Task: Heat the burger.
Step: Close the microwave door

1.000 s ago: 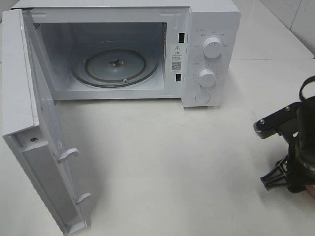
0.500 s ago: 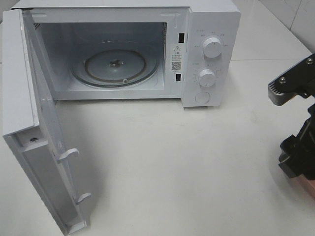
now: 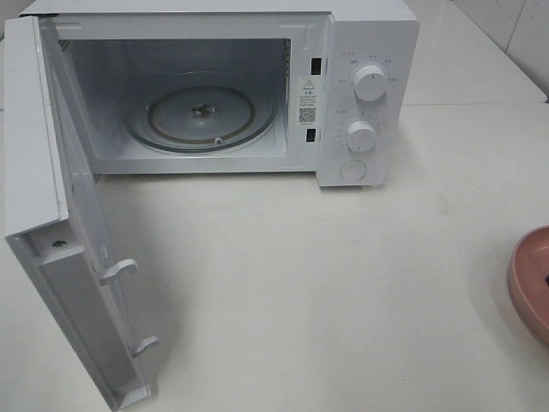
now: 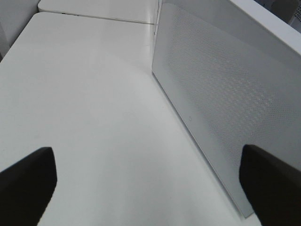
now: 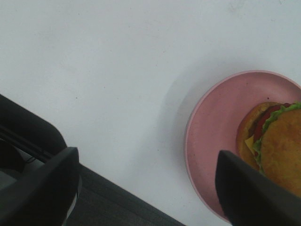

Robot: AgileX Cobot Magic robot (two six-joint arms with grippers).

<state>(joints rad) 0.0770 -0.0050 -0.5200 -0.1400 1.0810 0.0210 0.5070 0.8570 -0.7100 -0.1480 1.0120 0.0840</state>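
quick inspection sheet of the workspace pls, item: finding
surface: white table, bare in front of the microwave
job's things: burger sits on the pink plate at the table's right edge; microwave door wide open, glass turntable bare
clutter: nothing seen
grippers: left gripper open beside the door; right gripper open, above the table near the plate, holding nothing
cables: dark cable in the right wrist view
surroundings: tiled wall

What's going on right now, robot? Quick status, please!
Both grippers open, holding nothing. Burger sits on pink plate, table's right edge. Microwave door open, turntable bare.
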